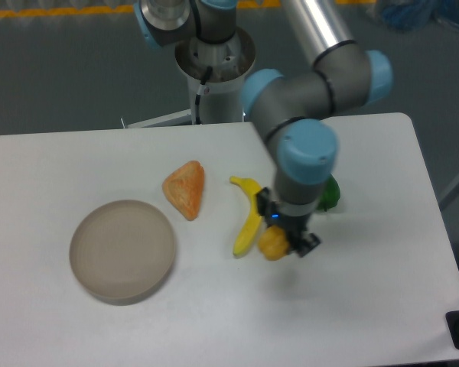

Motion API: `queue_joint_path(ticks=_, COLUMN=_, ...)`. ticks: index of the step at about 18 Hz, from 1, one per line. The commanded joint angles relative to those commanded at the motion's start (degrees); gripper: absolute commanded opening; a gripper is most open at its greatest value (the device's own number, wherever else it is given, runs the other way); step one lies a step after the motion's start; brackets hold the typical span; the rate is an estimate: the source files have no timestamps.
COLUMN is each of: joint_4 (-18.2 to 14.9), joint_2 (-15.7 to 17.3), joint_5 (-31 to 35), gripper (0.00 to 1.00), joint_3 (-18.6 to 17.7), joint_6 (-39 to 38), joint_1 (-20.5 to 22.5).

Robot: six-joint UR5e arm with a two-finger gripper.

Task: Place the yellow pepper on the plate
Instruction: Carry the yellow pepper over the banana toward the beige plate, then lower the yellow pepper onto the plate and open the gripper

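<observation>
- starting at the left, the plate (122, 250) lies flat on the white table (61, 168), round, beige-tan, with a low raised rim; nothing rests in it.
- moving right, an orange-pink wedge-shaped fruit (186, 188) lies just beyond the plate's upper right edge, near it but apart, its point turned toward the front of the table.
- next comes a yellow banana (248, 217), long and curved, running from its upper tip down toward the front; it lies between the wedge fruit and the arm, and so between the plate and the yellow pepper.
- just right of the banana's lower end, the yellow pepper (272, 243) sits at the tip of the gripper (283, 243); whether or not it touches the banana, i cannot tell.
- the gripper's fingers appear clamped on the yellow pepper, one dark finger (306, 243) showing at its right side; a small blue light glows on the wrist above it. the pepper hangs well above the table; a faint shadow lies below it.
- behind the arm's (306, 153) wrist, a green pepper (330, 194) shows partly, mostly hidden by the blue-capped joint.
- no brand, label or readable writing shows on any of these things.
</observation>
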Motion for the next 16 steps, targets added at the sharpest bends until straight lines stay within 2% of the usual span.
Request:
queue_joint_path(ticks=2, joint_4=0.1, joint_2=-0.6, joint_5=-0.2, gripper=0.01, joint_3=-0.1, joint_6=-3.7, joint_1=-4.7)
queue_joint_path(ticks=8, joint_4=0.2, joint_2=-4.1, joint_5=-0.2, gripper=0.06, joint_3=-0.4, joint_6=-7.2, joint_1=-12.4)
queue_joint_path(ticks=9, joint_4=0.3, joint_2=-4.5, joint_5=-0.2, gripper=0.13, joint_3=-0.7, joint_6=-7.8, joint_1=-13.2)
queue_joint_path(ticks=11, joint_4=1.2, joint_2=-5.2, joint_5=-0.4, gripper=0.17, joint_3=-1.5, joint_6=-9.3, joint_1=-14.9)
queue_joint_path(ticks=13, joint_4=3.9, joint_2=-6.1, joint_5=-0.4, gripper=0.26, joint_3=-1.7, joint_6=-11.2, joint_1=-15.5)
queue_joint_path(ticks=15, joint_4=6.3, joint_2=-7.1, joint_5=-0.4, gripper=0.47, joint_3=-1.8, joint_6=-11.4, joint_1=-16.0)
queue_joint_path(ticks=16, joint_4=7.0, joint_2=-7.2, joint_5=-0.4, gripper=0.62, joint_3=-2.0, joint_6=-11.1, joint_1=-16.1)
